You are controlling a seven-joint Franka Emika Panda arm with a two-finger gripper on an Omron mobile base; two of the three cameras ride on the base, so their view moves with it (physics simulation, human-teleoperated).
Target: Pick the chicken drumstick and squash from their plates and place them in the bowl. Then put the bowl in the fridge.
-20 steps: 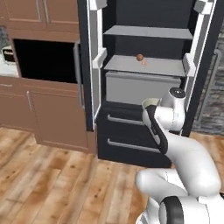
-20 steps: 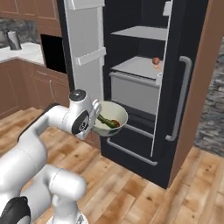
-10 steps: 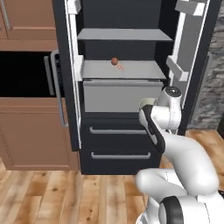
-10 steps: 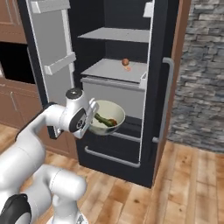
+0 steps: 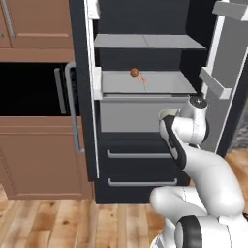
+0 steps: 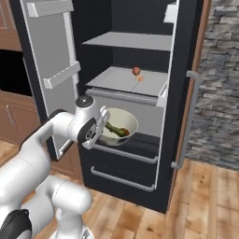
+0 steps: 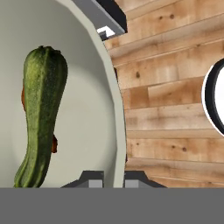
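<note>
My gripper (image 7: 114, 180) is shut on the rim of the pale grey-beige bowl (image 7: 87, 109), one fingertip (image 7: 89, 179) inside the rim and one outside. In the bowl lies the long green squash (image 7: 41, 113), and a reddish bit of the chicken drumstick (image 7: 54, 144) peeks from under it. In the right base view the bowl (image 6: 119, 128) hangs tilted in front of the open fridge (image 6: 126, 79), just below its middle shelf, with my gripper (image 6: 103, 122) on its near rim. The left base view has the bowl's edge (image 5: 169, 114) behind my wrist. The plates are out of view.
A small orange-red ball (image 5: 134, 72) sits on the fridge's middle shelf. Both fridge doors stand open, one (image 6: 51, 70) left of the arm, one (image 5: 227, 72) on the other side. Drawers with silver handles (image 5: 140, 155) lie below the bowl. A black oven (image 5: 34, 92) and wood cabinets are to the left.
The base has driven, so the fridge now sits centred and nearer in both base views. The bowl stays held at the same height in front of the fridge.
</note>
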